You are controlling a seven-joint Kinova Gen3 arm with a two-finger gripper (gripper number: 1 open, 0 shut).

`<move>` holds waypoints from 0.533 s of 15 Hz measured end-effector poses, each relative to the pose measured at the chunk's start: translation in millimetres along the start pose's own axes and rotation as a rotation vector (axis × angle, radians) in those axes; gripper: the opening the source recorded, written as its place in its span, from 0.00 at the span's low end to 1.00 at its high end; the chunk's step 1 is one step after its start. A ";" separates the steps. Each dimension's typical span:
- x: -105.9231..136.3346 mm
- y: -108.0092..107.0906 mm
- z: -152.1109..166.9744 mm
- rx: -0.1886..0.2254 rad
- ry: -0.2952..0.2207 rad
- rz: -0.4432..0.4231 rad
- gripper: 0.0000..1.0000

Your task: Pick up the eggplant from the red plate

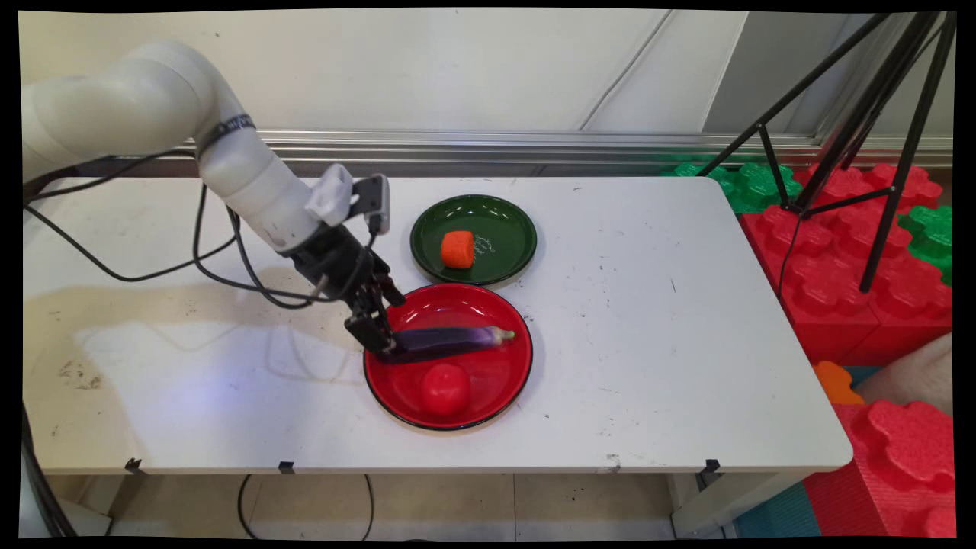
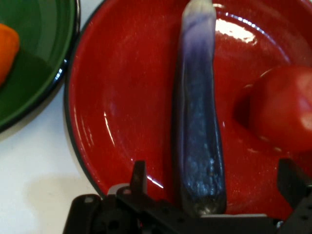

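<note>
On the white tabletop (image 1: pixel 648 343): two round enamel plates, one glossy red with a black rim (image 1: pixel 499 381) and one dark green (image 1: pixel 511 229), set just beside each other, green farther back toward the wall. Three pieces of toy food in all: one long purple eggplant with a pale stem tip (image 1: pixel 450 340), one round red tomato (image 1: pixel 444 388), one stubby orange carrot chunk (image 1: pixel 457 248). Eggplant and tomato both on the red plate, tomato nearer the tabletop's front edge; carrot chunk alone on the green plate.

Reaching in from the upper left, white arm bent down and angled toward the red plate's left rim, black cables looping beneath. Black two-finger end effector (image 1: pixel 379 335) low over that rim, at the eggplant's blunt end. Seen from the hand view, end effector (image 2: pixel 214 195) with fingers spread wide: left finger (image 2: pixel 139 178) well clear of the eggplant (image 2: pixel 197 122), right finger (image 2: pixel 292 183) far on the other side near the tomato (image 2: pixel 282 112). Released, nothing gripped.

Eggplant lying flat across the red plate's (image 2: pixel 122 97) middle, stem tip pointing away from the hand, skin shiny, deep violet fading to lilac toward the tip. Green plate (image 2: pixel 34 73) and carrot chunk (image 2: pixel 6 48) visible at the hand view's upper left.
</note>
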 end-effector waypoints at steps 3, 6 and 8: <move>-1.1 1.6 18.2 -0.001 -0.024 -0.003 1.00; -2.1 2.1 27.2 0.003 -0.035 -0.003 1.00; -2.6 2.1 32.3 0.007 -0.041 -0.003 1.00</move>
